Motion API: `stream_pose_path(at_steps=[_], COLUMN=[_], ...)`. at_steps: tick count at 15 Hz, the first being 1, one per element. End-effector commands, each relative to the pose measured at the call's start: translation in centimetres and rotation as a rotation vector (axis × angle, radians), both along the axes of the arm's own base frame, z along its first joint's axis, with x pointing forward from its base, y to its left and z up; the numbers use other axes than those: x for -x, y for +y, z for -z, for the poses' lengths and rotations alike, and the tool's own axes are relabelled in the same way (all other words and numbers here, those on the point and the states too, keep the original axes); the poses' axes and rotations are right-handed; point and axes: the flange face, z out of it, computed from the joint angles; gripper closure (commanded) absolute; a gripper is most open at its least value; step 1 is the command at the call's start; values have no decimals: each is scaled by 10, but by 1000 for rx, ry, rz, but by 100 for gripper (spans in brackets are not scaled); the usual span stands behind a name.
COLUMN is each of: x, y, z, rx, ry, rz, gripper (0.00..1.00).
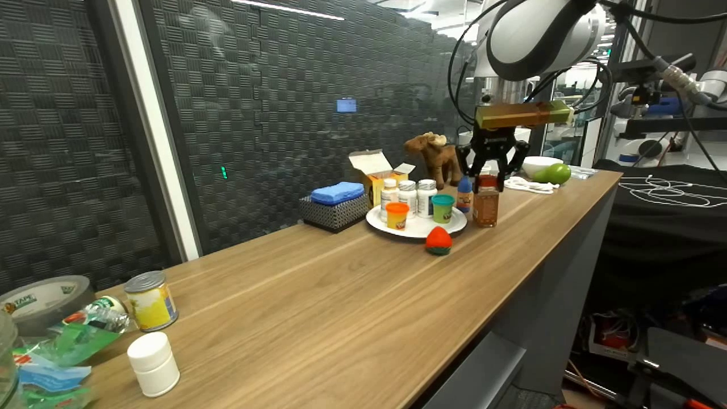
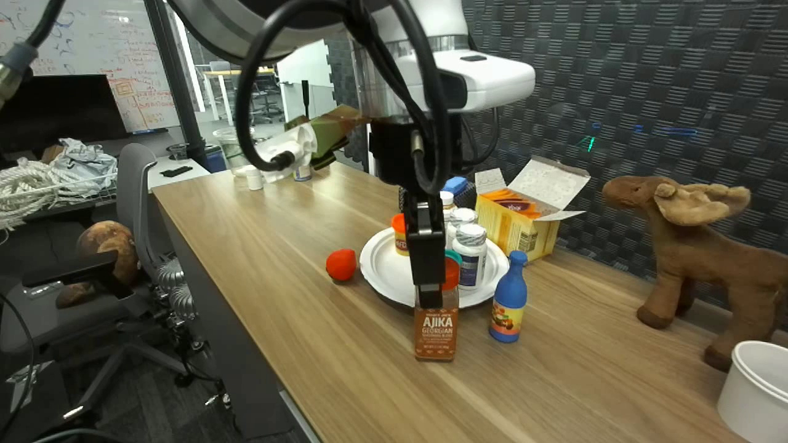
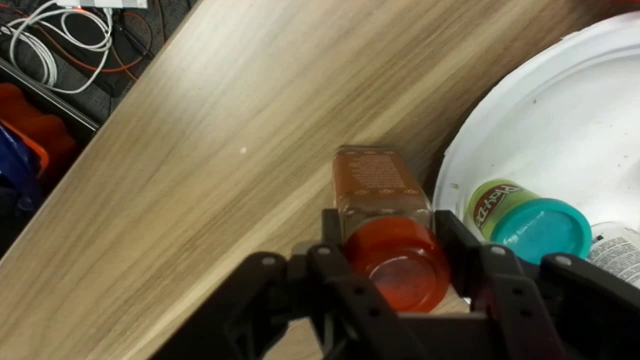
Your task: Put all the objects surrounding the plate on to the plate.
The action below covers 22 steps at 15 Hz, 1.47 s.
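My end effector point(image 3: 388, 222), partly closed, clasps a red-capped jar point(image 1: 485, 207) standing on the desk point(image 1: 295, 289) just beside the plate point(image 1: 418, 229), which holds three white bottles point(image 1: 408, 200) and two tubs point(image 1: 396, 217). A blue bottle point(image 2: 508, 303) and a red piece point(image 2: 341, 264) sit nearby.

light: bright; sheen: pale, on tabletop point(image 3: 220, 60); blur: fingers point(image 3: 456, 245), wrist view

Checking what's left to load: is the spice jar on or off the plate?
Off: wrist view shows the jar on the counter, outside the plate.
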Motion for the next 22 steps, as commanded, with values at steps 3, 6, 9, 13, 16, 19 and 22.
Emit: stream_pose_path(at_steps=[3,6,9,13,16,19,22], x=[4,11,21,21,6,-11,-29], y=[5,11,35,80,112,136,153], z=[-22,-46,-72,-85,-69,-50,-40], rx=[25,89,111,72,66,72,82], ry=[-49,-68,-93,-102,-89,-77,-101], rz=[18,24,-13,-124,-215,-293,-361], gripper=[76,76,76,76,76,76,76])
